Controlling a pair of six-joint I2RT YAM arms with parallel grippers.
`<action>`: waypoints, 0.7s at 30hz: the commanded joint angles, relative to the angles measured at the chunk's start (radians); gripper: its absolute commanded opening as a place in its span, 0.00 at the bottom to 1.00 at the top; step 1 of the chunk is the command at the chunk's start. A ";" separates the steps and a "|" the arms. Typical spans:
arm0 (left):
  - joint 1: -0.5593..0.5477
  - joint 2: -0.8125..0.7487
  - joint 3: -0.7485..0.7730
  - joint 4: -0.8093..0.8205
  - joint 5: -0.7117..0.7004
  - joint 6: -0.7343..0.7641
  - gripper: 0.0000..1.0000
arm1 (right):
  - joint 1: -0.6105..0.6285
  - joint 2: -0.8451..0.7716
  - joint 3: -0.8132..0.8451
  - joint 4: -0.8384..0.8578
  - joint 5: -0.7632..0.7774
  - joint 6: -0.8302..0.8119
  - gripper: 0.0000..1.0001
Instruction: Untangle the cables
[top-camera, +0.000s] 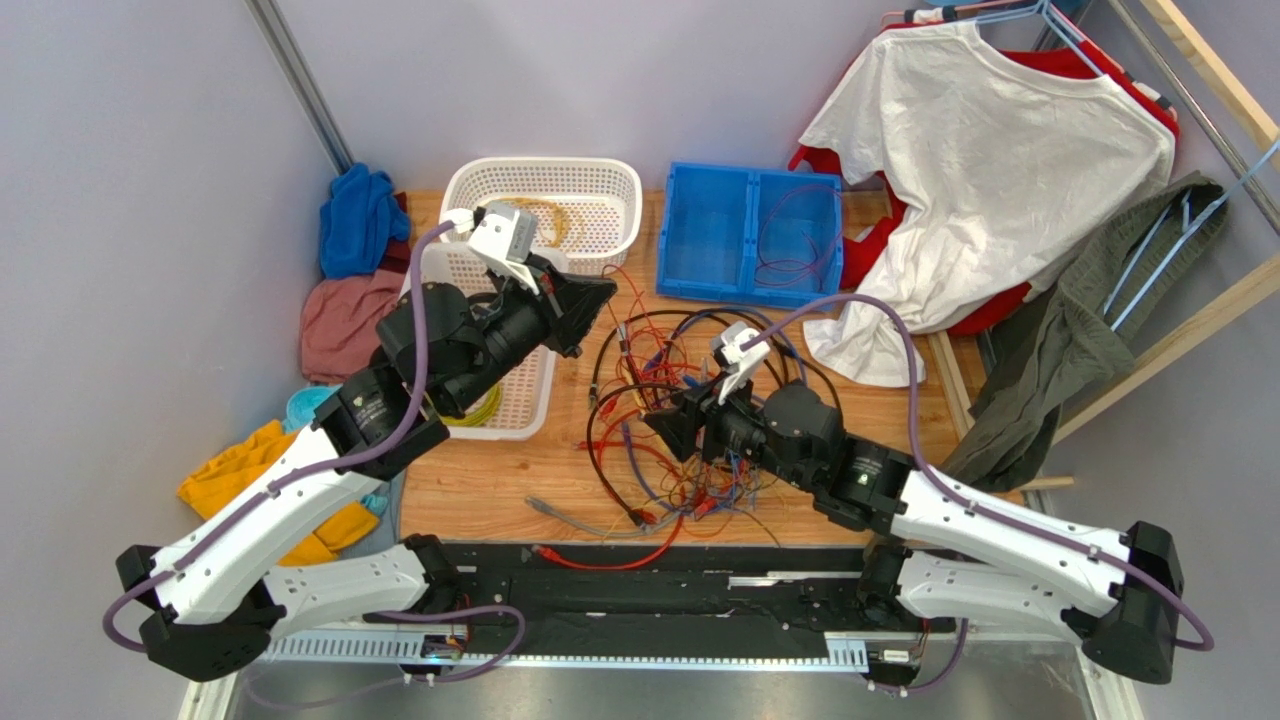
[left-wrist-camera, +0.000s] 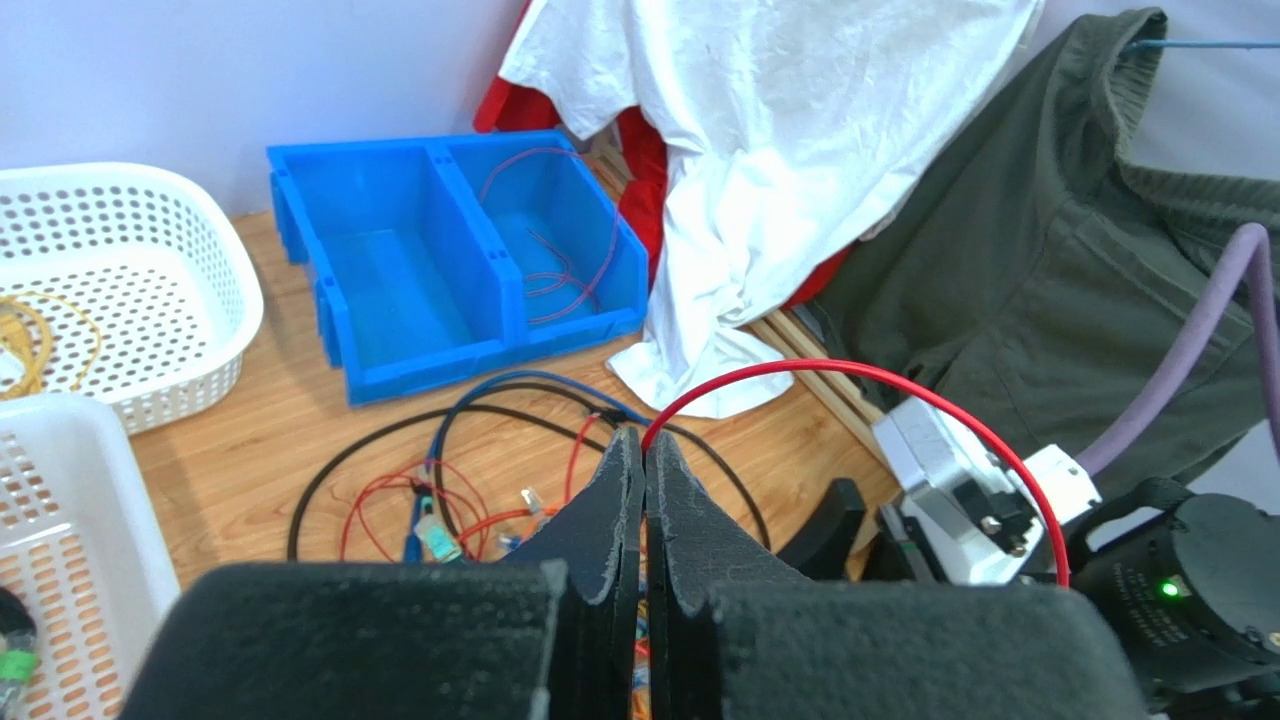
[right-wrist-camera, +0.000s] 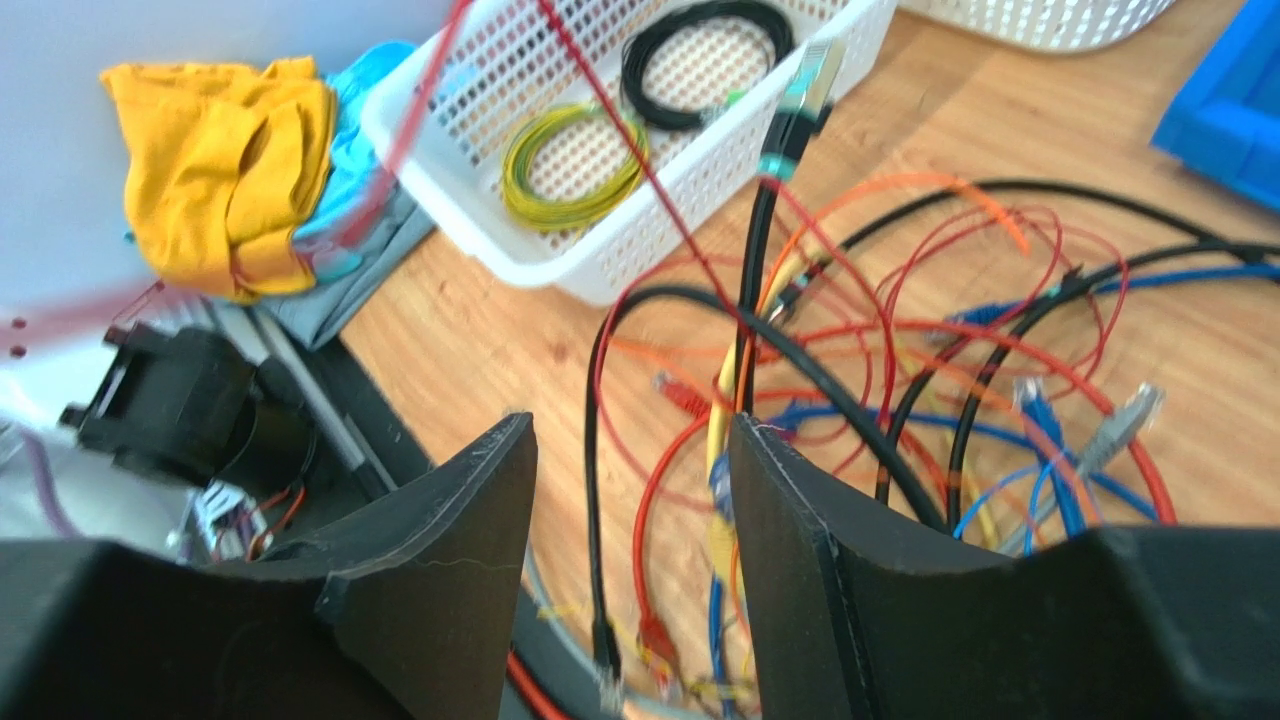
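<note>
Left claw (left-wrist-camera: 645, 450) is clenched on a red cable (left-wrist-camera: 842, 372) that arcs away to the right from its tips. Right claw (right-wrist-camera: 631, 495) is half open, hovering over the cables (right-wrist-camera: 932, 345). They lie tangled on the wooden tabletop (top-camera: 496, 488) beside the white basket (right-wrist-camera: 706, 165), near the blue bin (left-wrist-camera: 391, 270).

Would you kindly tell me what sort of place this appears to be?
Probably a robotics lab cell: two arms mounted on a metal frame beside a wooden table, plain walls, and staged props such as tangled cables and a blue bin.
</note>
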 joint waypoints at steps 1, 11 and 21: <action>0.002 0.010 0.046 0.005 0.029 0.009 0.00 | 0.005 0.079 0.000 0.251 0.117 -0.057 0.54; 0.000 0.013 0.047 0.001 0.043 -0.006 0.00 | 0.002 0.286 0.052 0.427 0.228 -0.110 0.54; 0.000 -0.028 0.014 -0.027 0.008 0.007 0.00 | -0.003 0.322 0.124 0.415 0.302 -0.122 0.00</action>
